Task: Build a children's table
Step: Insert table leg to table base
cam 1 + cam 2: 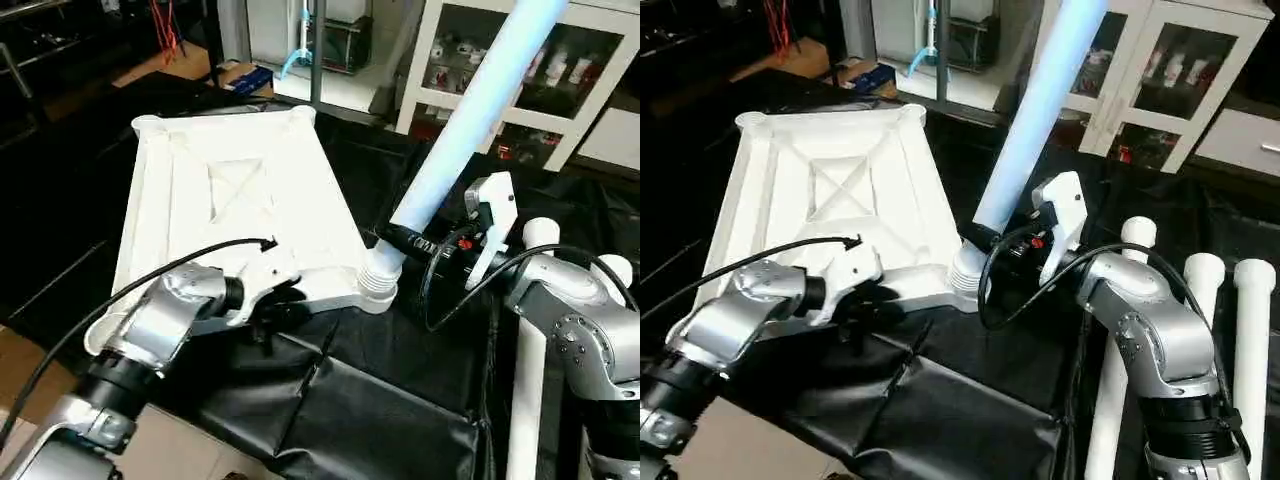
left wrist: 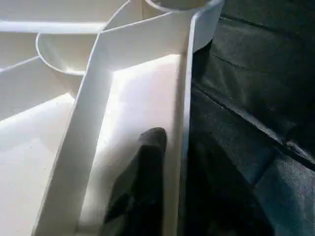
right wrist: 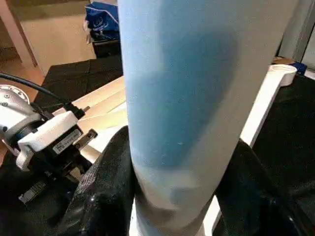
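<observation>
Right gripper (image 1: 992, 240) squeezes a leg (image 1: 1025, 130) that leans up and away from the top's (image 1: 830, 190) near corner socket. Left gripper (image 1: 268, 312) pinches the top's near edge; its wrist view shows one finger (image 2: 142, 182) inside the rim. Spare legs (image 1: 1200, 300) lie beside it on the right.

Smooth white plastic tabletop (image 1: 240, 200), matt black cloth (image 1: 370, 400)

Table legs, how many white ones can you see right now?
4. One leg is held by the right tool at the tabletop's near corner socket; three legs lie beside the right arm. None obviously hidden.
</observation>
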Controlling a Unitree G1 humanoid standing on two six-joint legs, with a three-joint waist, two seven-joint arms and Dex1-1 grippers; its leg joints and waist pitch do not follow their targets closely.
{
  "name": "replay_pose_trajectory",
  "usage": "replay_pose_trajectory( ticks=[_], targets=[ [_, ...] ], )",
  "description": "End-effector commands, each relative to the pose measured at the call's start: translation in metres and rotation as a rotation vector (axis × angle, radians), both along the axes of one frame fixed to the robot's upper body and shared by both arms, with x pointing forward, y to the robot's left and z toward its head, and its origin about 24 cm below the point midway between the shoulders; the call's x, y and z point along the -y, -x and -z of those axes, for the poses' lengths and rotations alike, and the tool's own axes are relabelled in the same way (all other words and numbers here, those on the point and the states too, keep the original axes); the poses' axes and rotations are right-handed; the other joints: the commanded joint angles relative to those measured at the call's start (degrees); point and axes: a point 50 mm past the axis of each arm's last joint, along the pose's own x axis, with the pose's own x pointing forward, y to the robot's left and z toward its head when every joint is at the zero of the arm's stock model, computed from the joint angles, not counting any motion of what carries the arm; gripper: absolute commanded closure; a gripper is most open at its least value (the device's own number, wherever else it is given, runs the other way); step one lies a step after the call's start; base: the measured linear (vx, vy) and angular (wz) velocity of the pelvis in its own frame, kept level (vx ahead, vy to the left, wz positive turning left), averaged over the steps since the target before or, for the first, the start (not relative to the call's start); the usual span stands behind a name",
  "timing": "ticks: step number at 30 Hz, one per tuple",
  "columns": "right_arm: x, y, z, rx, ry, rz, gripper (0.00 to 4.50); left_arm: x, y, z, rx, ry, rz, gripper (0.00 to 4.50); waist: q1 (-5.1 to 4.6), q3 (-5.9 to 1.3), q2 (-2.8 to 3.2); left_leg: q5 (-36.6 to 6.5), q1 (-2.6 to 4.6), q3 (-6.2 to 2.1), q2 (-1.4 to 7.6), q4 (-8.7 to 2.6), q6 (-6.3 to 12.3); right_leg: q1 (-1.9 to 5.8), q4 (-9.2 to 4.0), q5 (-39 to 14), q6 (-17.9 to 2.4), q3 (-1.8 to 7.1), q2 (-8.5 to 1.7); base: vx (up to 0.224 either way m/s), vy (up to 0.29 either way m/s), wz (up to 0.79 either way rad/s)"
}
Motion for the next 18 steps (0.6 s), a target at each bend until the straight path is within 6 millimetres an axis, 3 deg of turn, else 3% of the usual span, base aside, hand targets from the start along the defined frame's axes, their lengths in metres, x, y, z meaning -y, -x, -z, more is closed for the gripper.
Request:
replay_pose_trajectory(
  ticks=[1, 7, 11, 12, 14, 15, 18],
  targets=[
    [0.001, 0.003, -0.004, 0.022, 0.012, -0.007, 2.7, 0.001, 0.001, 0.01, -0.018, -0.008, -0.016, 3.97, -0.09, -3.61, -0.29, -15.52, 1.0, -1.76, 3.22, -4.92, -0.39, 1.95, -5.17, -23.18, -9.62, 2.91, -3.29, 0.0, 0.0, 0.0],
    [0.006, 0.001, -0.007, 0.029, 0.034, -0.002, 2.7, 0.004, 0.005, 0.013, -0.05, 0.005, 0.041, 4.44, -0.31, -3.73, -0.7, -14.91, 0.72, -1.88, 3.23, -4.95, -0.14, 2.08, -5.21, -23.63, -8.93, 2.86, -3.31, 0.0, 0.0, 0.0],
    [0.009, -0.008, -0.003, 0.026, 0.061, -0.003, 2.7, 0.003, 0.008, 0.013, -0.092, 0.01, 0.094, 4.48, -0.29, -3.98, -0.73, -12.12, 0.57, -1.7, 3.22, -4.72, 0.82, 2.21, -4.57, -18.95, -10.73, 2.9, -3.37, 0.0, 0.0, 0.0],
    [0.008, -0.011, -0.001, 0.017, 0.056, -0.011, 2.7, 0.002, 0.01, 0.013, -0.106, 0.012, 0.118, 4.49, -0.31, -4.06, -1.06, -11.29, 0.53, -1.58, 3.16, -4.62, 1.19, 2.32, -4.51, -18.03, -11.2, 2.91, -3.37, 0.0, 0.0, 0.0],
    [0.006, -0.012, 0.0, 0.011, 0.051, -0.017, 2.7, 0.003, 0.011, 0.011, -0.114, 0.019, 0.131, 4.5, -0.2, -4.05, -0.75, -10.49, 0.63, -1.55, 3.18, -4.58, 1.6, 2.29, -4.29, -17.12, -11.91, 2.9, -3.32, 0.0, 0.0, 0.0],
    [0.006, -0.013, -0.001, 0.009, 0.051, -0.022, 2.7, 0.003, 0.011, 0.009, -0.117, 0.023, 0.138, 4.5, -0.21, -4.06, -1.16, -10.28, 0.72, -1.46, 3.26, -4.56, 1.74, 2.24, -4.26, -16.74, -12.03, 2.92, -3.3, 0.0, 0.0, 0.0],
    [0.002, -0.013, -0.002, 0.0, 0.069, -0.059, 2.7, 0.003, 0.01, 0.002, -0.095, 0.024, 0.158, 4.5, -0.07, -3.96, -1.46, -9.44, 0.81, -1.45, 3.47, -4.63, 2.08, 2.19, -4.07, -16.16, -12.18, 2.89, -3.31, 0.0, 0.0, 0.0]
  ],
)
